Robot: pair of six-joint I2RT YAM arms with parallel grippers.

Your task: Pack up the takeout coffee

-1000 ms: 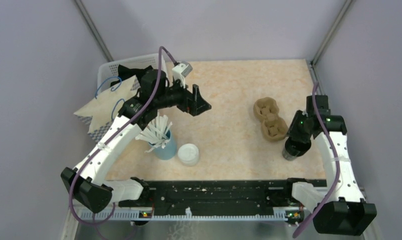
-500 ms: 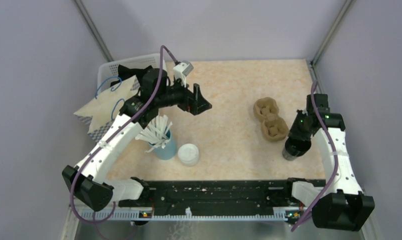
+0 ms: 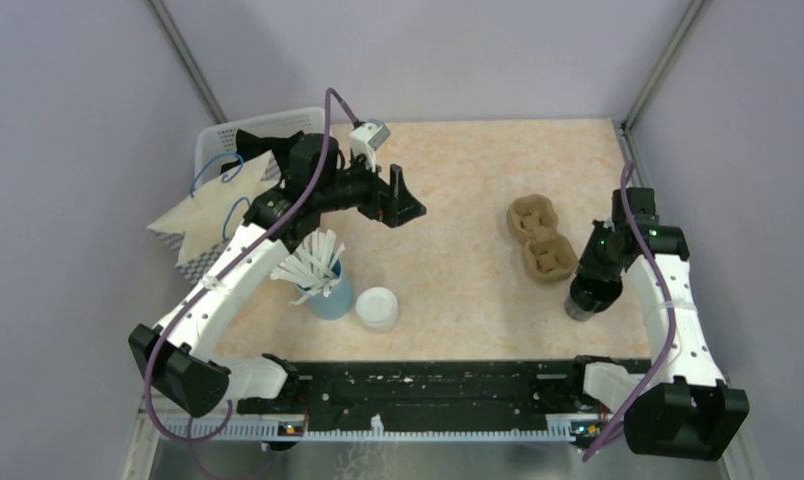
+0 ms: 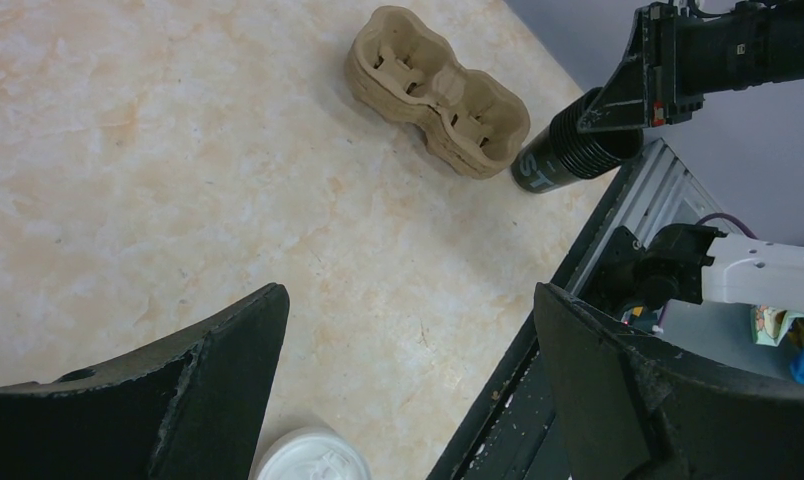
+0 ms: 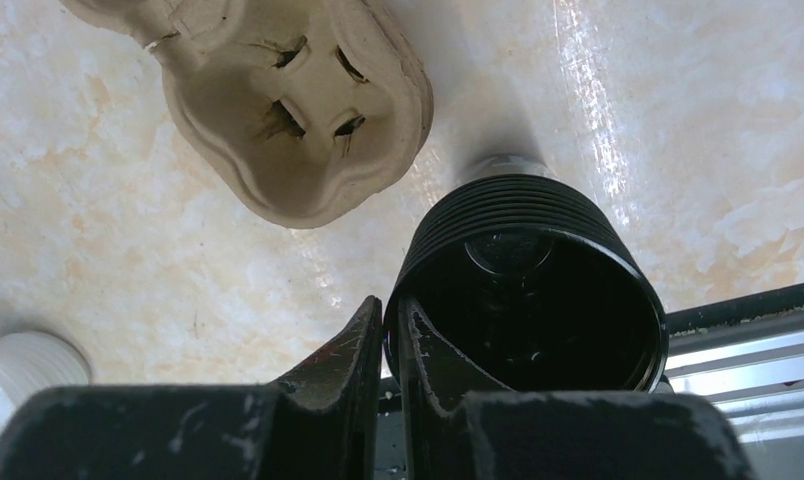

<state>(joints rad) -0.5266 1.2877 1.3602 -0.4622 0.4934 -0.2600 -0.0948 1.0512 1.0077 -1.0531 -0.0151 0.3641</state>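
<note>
Pinching the wall of the lidless black cup (image 5: 538, 215) with the right gripper (image 5: 390, 322), one finger inside the rim and one outside, pressed almost together on the thin wall. All of this close to the near right corner of the table (image 3: 458, 170), just beside the pulp cup carrier (image 3: 538, 240); impossible to tell whether cup and carrier touch. Holding the left gripper (image 4: 408, 300) spread wide and empty above the table's left half, toward the far edge. Locating the stack of white lids by the near edge, left of the middle, just beside the light blue cup of straws (image 3: 326, 290), in neither gripper. Likely trouble from here: with a grip on one side of the rim only, a lift could tilt the cup, buckle the wall, or let it slip free. Pressing it into a carrier pocket could catch on the flaps or shove the light, unheld carrier across the table. Worth minding, too, that the gripped cup is the top one of a nested stack. Reaching for the lids could knock the straws over, given how close they stand.
</note>
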